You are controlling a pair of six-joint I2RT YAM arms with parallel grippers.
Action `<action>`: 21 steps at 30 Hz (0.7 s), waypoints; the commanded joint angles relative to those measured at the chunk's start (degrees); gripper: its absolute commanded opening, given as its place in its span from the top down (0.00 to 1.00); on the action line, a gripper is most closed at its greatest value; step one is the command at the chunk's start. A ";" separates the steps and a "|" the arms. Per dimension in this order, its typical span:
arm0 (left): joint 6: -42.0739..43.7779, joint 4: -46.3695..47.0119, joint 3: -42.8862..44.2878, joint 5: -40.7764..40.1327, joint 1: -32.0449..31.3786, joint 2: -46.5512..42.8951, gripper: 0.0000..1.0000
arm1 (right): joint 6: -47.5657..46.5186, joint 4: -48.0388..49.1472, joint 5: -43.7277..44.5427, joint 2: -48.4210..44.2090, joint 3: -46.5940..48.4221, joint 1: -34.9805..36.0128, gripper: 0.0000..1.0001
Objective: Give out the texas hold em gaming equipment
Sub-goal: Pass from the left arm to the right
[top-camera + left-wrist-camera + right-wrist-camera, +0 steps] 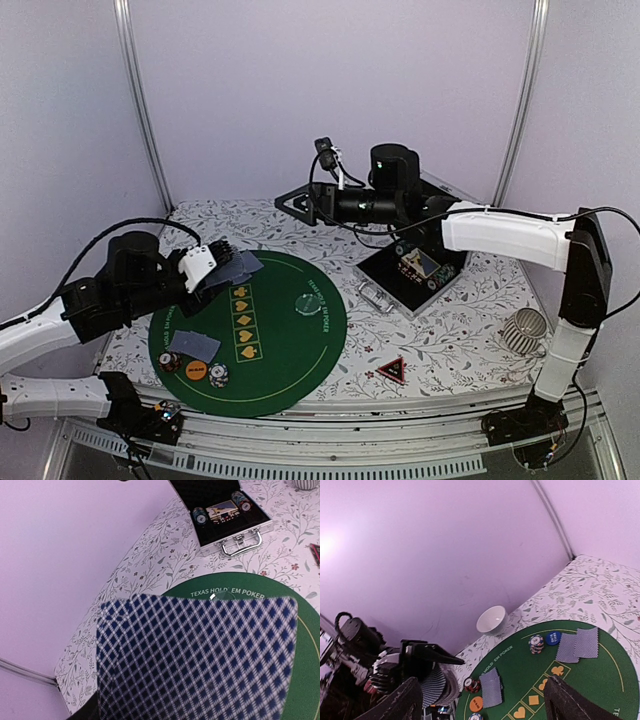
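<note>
My left gripper (213,266) is shut on a deck of blue-backed playing cards (238,268) and holds it above the left back edge of the green poker mat (290,350). The top card (195,655) fills the left wrist view and hides the fingers. My right gripper (297,205) is open and empty, raised above the back of the table. On the mat lie cards (193,345), a chip stack (170,362), an orange disc (195,372), another chip stack (217,376) and a clear disc (305,303). The right wrist view shows more cards (577,645), chips (536,644) and a blue disc (552,638). A red-black triangle token (391,370) lies right of the mat.
An open metal case (415,270) with chips (199,515) stands right of the mat at the back. A white ribbed cup (525,330) stands at the right. A white bowl (491,620) sits by the wall beyond the mat.
</note>
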 commanded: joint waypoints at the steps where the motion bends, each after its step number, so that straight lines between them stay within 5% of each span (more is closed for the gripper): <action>1: 2.52 -0.28 1.12 2.94 -2.25 -0.12 0.49 | -7.54 -12.09 -16.62 2.42 4.54 0.72 0.14; 16: 3.61 -0.31 1.29 0.39 -4.16 2.81 0.49 | -2.24 -19.96 -26.25 17.84 20.20 5.02 0.14; 21: 3.65 0.13 0.89 0.56 -4.24 2.00 0.49 | -1.17 -20.05 -30.44 21.90 24.39 6.07 0.25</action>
